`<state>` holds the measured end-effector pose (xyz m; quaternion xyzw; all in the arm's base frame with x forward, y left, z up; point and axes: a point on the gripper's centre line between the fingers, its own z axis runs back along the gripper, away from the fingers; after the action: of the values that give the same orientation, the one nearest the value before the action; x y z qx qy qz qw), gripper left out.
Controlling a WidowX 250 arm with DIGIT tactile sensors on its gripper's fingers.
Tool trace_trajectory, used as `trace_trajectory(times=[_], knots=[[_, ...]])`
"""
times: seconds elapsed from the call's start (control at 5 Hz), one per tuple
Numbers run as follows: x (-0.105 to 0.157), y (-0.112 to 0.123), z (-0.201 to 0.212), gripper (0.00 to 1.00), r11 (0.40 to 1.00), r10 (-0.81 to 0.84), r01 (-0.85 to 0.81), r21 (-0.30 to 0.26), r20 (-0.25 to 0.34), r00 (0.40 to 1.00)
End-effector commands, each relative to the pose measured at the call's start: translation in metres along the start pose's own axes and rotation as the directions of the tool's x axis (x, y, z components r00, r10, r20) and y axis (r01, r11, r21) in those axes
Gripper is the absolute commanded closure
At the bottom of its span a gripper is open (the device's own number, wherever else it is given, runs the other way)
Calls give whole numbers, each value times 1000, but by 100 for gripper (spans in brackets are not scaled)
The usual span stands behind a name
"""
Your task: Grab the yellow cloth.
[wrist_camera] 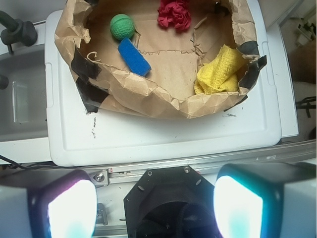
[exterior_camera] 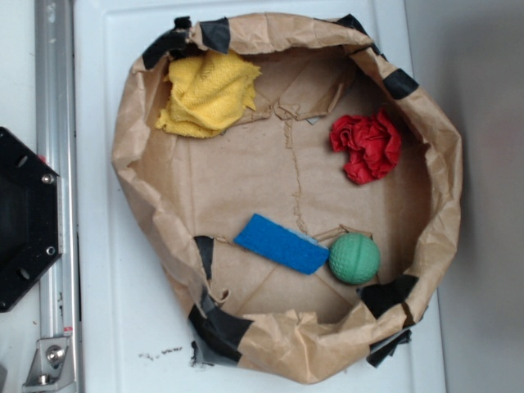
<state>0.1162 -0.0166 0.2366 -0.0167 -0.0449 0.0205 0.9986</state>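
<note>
The yellow cloth (exterior_camera: 208, 92) is a bright yellow folded terry rag lying inside the brown paper basin (exterior_camera: 442, 176) at its upper left; in the wrist view the yellow cloth (wrist_camera: 219, 72) lies at the right of the basin. My gripper (wrist_camera: 154, 208) is open and empty, its two fingers wide apart, high above the black robot base and well away from the basin. The gripper is not in the exterior view.
Inside the basin lie a red crumpled cloth (exterior_camera: 368, 145), a blue sponge (exterior_camera: 281, 243) and a green ball (exterior_camera: 354, 259). The basin sits on a white plastic lid (wrist_camera: 163, 134). The black robot base (exterior_camera: 23, 217) and a metal rail (exterior_camera: 54, 98) stand at the left.
</note>
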Motion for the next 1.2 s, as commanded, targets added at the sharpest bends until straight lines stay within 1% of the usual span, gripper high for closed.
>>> trace_trajectory(times=[0.0,0.2,0.4,0.6,0.8,1.0], knots=[[0,0,0,0,1000,0,0,0,0,1000],[49,9,-21,0,996,29,-31,80,23,999],[95,21,-59,0,994,51,-47,97,-37,998],[114,34,-103,0,993,28,-16,115,-103,994],[123,53,-146,0,991,-4,27,130,-171,985],[112,61,-172,0,975,-114,149,162,-208,971]])
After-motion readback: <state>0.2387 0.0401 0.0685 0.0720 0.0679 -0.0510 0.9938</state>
